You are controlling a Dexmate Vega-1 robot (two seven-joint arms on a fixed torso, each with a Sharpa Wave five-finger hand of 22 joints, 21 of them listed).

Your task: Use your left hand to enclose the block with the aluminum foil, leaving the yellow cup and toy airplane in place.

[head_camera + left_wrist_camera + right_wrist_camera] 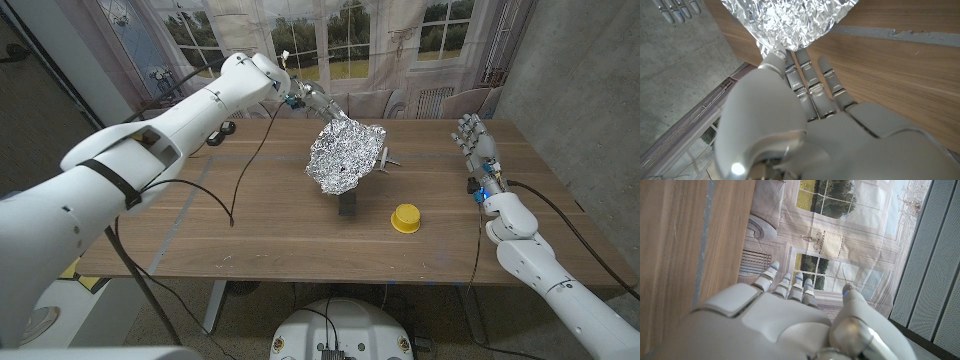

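The left hand (318, 103) held the crumpled foil (345, 155) up over the dark block (348, 206) on the bench (250, 225). The right hand (474, 140) held nothing, fingers apart.

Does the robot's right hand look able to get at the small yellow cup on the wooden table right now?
Probably yes. The right hand holds nothing, fingers apart, near the table's right edge, and bare wood lies between it and the small yellow cup. The crumpled aluminum foil sheet hangs further left.
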